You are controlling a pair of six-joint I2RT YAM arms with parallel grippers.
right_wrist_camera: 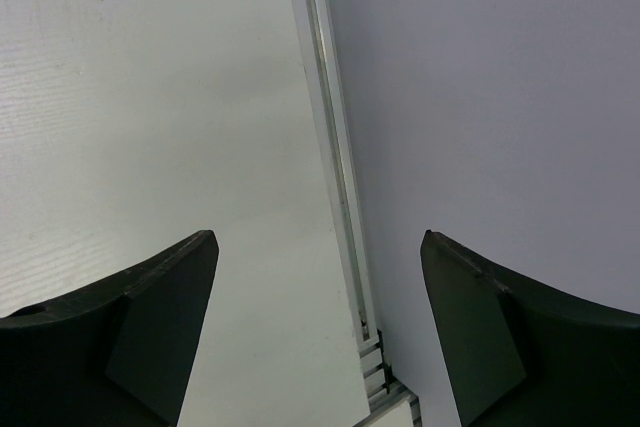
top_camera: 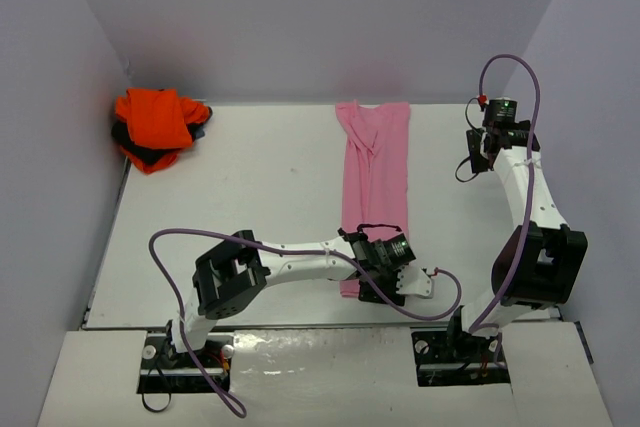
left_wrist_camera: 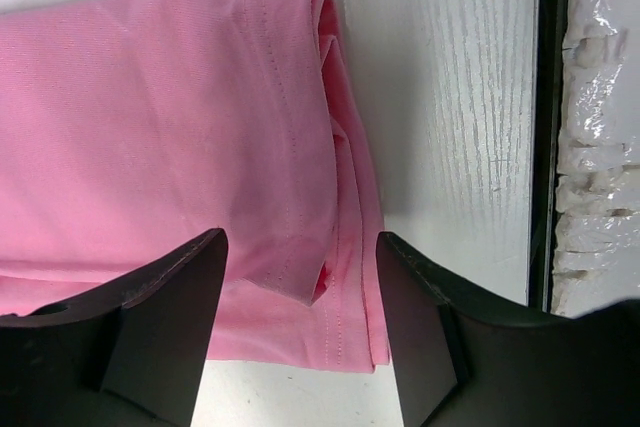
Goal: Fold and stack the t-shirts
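Note:
The light pink t-shirt [top_camera: 375,172] lies folded into a long narrow strip down the middle of the table. My left gripper [top_camera: 383,285] hovers over its near end. In the left wrist view the left gripper [left_wrist_camera: 300,277] is open, its fingers [left_wrist_camera: 170,317] straddling the hemmed near corner of the pink t-shirt [left_wrist_camera: 150,127] without closing on it. The orange t-shirt [top_camera: 155,122] sits bunched on a dark t-shirt [top_camera: 140,155] in the back left corner. My right gripper [top_camera: 474,155] hangs at the far right, and the right gripper [right_wrist_camera: 318,247] is open and holds nothing.
The table's front edge [left_wrist_camera: 545,147], with a dark gap and crinkled white covering beyond, runs close to the pink shirt's near end. A metal rail [right_wrist_camera: 335,177] and the grey side wall [right_wrist_camera: 500,97] lie under the right gripper. Walls enclose the table on three sides.

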